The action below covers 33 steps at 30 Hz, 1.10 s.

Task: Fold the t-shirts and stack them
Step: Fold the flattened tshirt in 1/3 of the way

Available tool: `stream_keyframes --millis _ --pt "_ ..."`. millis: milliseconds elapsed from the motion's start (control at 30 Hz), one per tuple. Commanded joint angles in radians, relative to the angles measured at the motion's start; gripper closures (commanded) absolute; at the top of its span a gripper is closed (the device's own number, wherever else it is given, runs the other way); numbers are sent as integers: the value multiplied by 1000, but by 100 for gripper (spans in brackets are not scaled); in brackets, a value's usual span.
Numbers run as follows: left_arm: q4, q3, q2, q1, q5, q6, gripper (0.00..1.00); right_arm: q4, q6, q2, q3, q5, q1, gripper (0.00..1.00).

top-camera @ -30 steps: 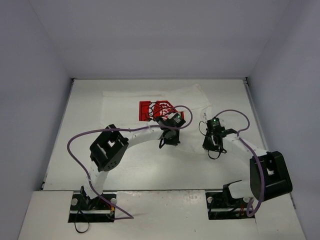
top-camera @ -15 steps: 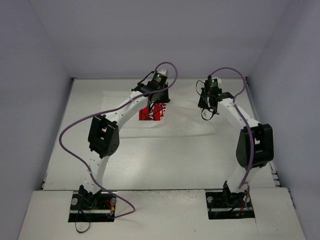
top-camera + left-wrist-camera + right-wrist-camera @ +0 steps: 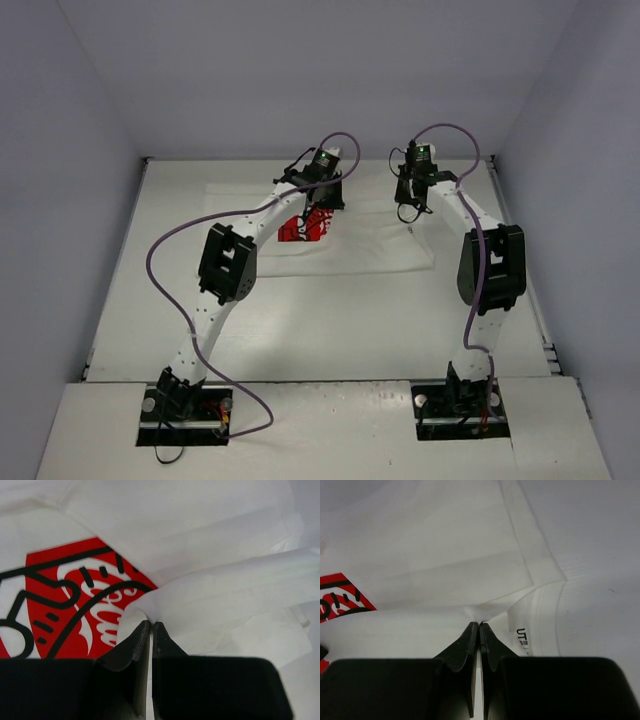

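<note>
Currently left gripper (image 3: 151, 625), upper centre in the top view, is clamped on a t-shirt (image 3: 375, 250) fold beside the red print (image 3: 75, 605). Just right of it, right gripper (image 3: 479, 625) pinches cloth near the neck label (image 3: 521, 636). Shirt lies on the far half of the table (image 3: 330, 320). Risk: thin cloth slips a pinch, skewing the fold.

Neck print (image 3: 521, 634) inside t-shirt (image 3: 445, 555) collar: "UT" — chars under it too small to read; white script on red graphic (image 3: 55, 595) — illegible
</note>
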Motion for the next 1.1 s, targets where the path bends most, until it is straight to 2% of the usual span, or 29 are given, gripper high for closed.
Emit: stream_keyframes --millis 0,67,367,600,733,1067 --pt "34 -91 -132 1 30 -49 100 27 -19 -118 -84 -8 -4 100" --pt "57 -174 -175 -3 30 -69 100 47 -9 -176 -192 -14 -3 100" --pt "115 -430 -312 -30 14 -157 100 107 39 -269 -423 -12 -1 100" --pt "134 -503 -337 -103 -37 -198 100 121 46 -295 -489 35 -3 100" --pt "134 -538 -330 -111 -62 -244 100 119 58 -307 -509 57 -3 100" --pt "131 -593 -333 -121 -95 -252 100 121 117 -331 -588 63 -1 100"
